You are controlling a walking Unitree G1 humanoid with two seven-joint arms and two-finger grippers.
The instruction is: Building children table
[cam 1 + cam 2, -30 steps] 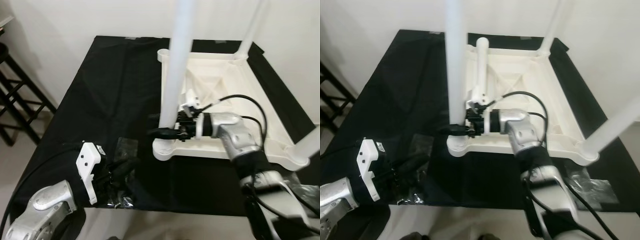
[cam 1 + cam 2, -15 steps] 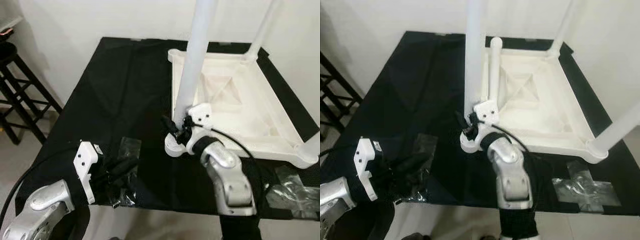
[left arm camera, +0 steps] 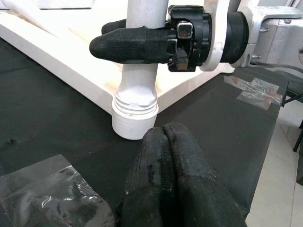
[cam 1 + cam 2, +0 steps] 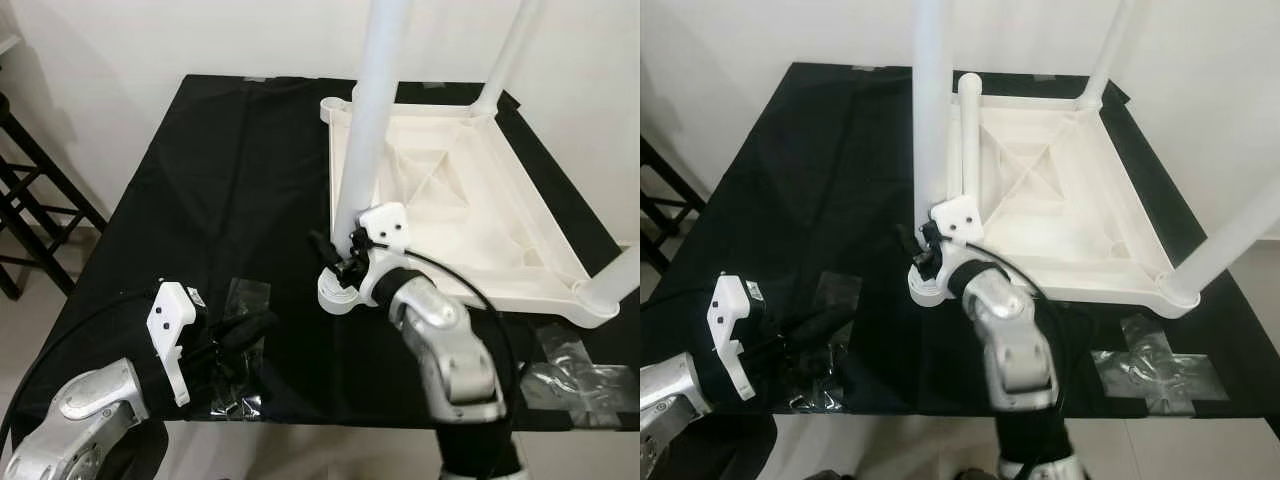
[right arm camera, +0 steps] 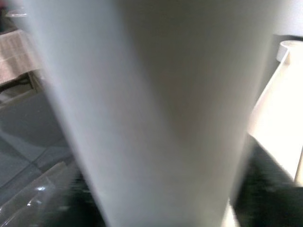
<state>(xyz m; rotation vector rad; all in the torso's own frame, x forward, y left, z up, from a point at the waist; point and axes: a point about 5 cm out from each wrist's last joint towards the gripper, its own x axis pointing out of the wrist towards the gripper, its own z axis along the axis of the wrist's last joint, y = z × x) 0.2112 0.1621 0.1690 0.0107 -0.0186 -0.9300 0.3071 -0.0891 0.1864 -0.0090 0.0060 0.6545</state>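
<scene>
A white children's table (image 4: 480, 200) lies upside down on a black cloth, with legs standing up from its corners. My right gripper (image 4: 338, 258) is at the base of the near left leg (image 4: 368, 130), just above its socket. In the left wrist view one black finger (image 3: 132, 45) crosses the front of that leg (image 3: 137, 90) and the other sits behind it, so the gripper is shut on the leg. The right wrist view has the white leg (image 5: 156, 109) right up close. My left gripper (image 4: 250, 330) is held shut above the cloth, its fingertips (image 3: 163, 142) pointing at the leg's socket a short way off.
Clear plastic bags lie on the cloth: one by my left gripper (image 4: 245, 295), others at the front right (image 4: 580, 375). More legs rise at the far right (image 4: 510, 50) and near right (image 4: 615, 280). A black stool (image 4: 30, 200) stands left of the table; a white wall is behind.
The camera has shifted. My right arm has swung round from the right side to the front, with its gripper staying at the base of the near left leg. My left gripper has hardly moved.
</scene>
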